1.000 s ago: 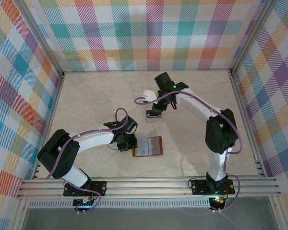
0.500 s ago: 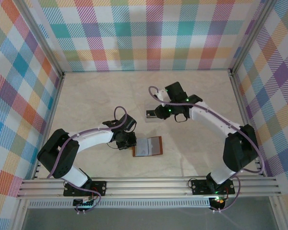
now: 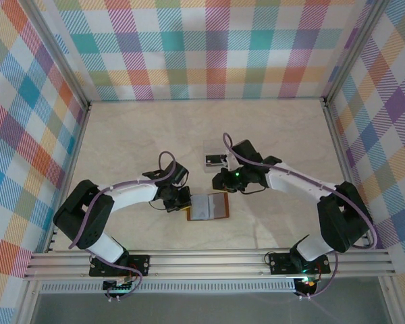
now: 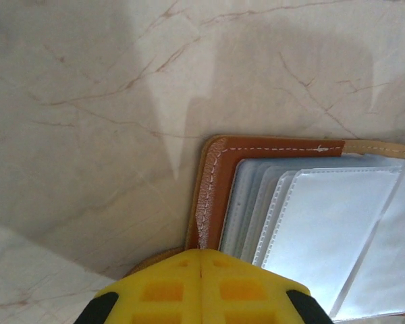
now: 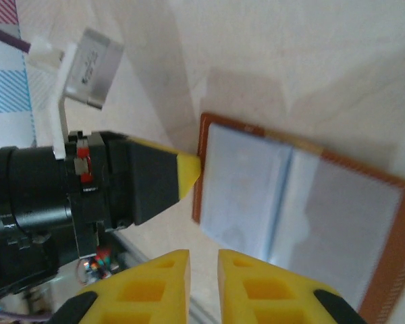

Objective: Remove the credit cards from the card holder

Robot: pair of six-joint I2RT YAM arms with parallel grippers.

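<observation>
Left fingers [image 4: 191,291]: pads pressed flat together, nothing visible between them. The tip bears on the left edge of the open card holder [image 4: 212,182], pinning it to the counter [image 4: 88,101].

Right fingers [image 5: 179,280]: narrow gap, empty. They hover well above the holder's sleeves, not touching.

My read on the step: right arm lines up for a pull while left anchors.

- Left should press straight down on the leather rim and stay off the sleeves (the plastic looks slippery).
- Right needs to open wider before it drops, then pinch only a card edge, not the sleeve film.
- Pull along the sleeve's opening, low and flat, away from the pinned edge, so the holder doesn't lift or fold shut.

I can't tell whether any sleeve has a card in it; all look pale.

Credit cards [image 3: 214,160] lie on the counter just beyond the holder, near the right wrist and apart from the leather.
</observation>
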